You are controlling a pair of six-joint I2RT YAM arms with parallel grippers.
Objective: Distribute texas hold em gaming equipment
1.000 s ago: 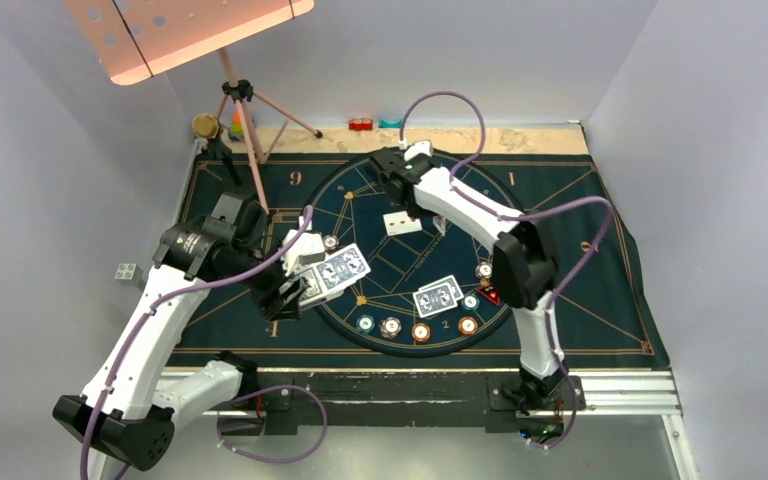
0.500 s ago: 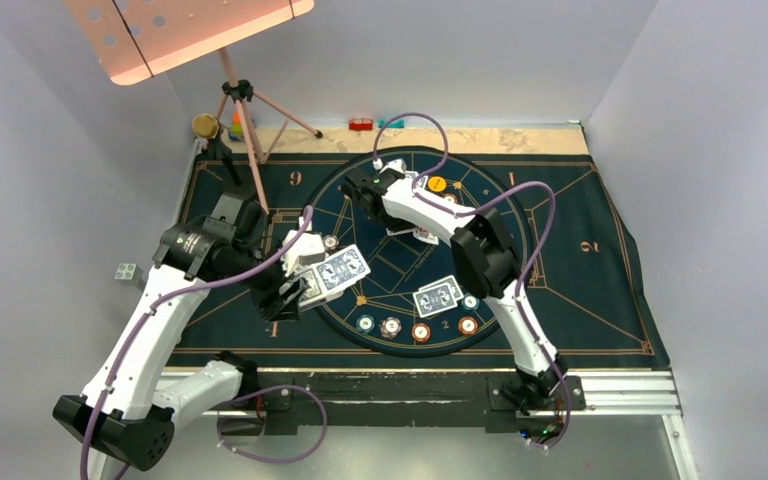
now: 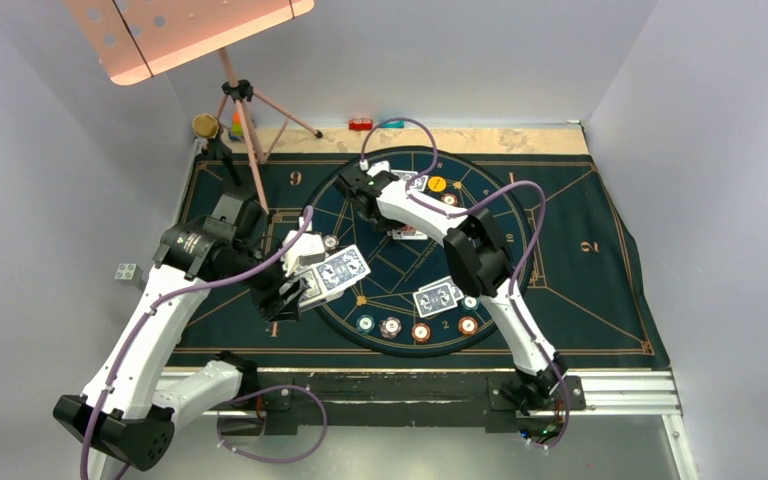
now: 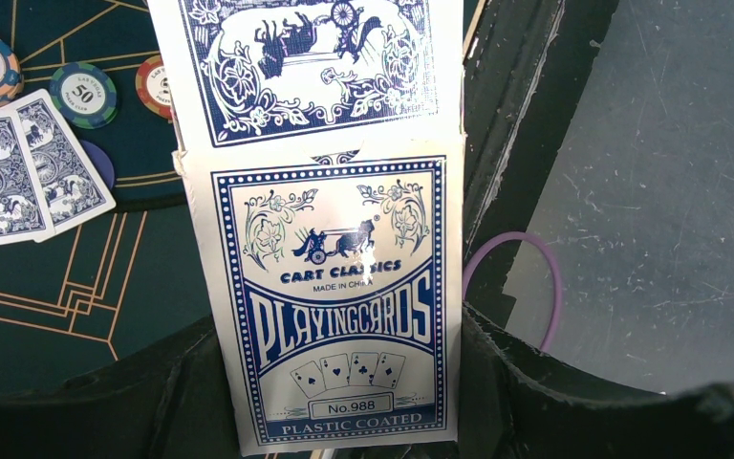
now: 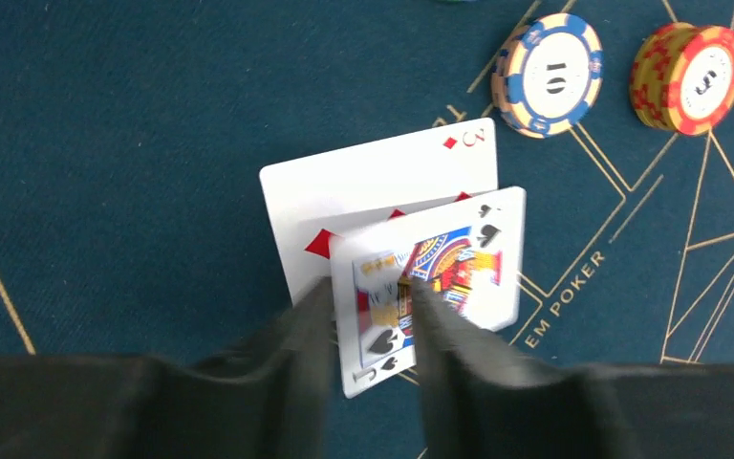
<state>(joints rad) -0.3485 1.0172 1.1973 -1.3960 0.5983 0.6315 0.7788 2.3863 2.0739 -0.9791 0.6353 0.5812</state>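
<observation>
Spade card (image 5: 444,253): the right gripper (image 5: 368,292), clamped a second ago, has just parted its jaws above it, leaving it, apparently free, across the three of diamonds (image 5: 373,172) on the mat (image 5: 105,143). That card looks dealt. Meanwhile the left gripper (image 3: 288,288) stays closed on the box (image 4: 339,306).
</observation>
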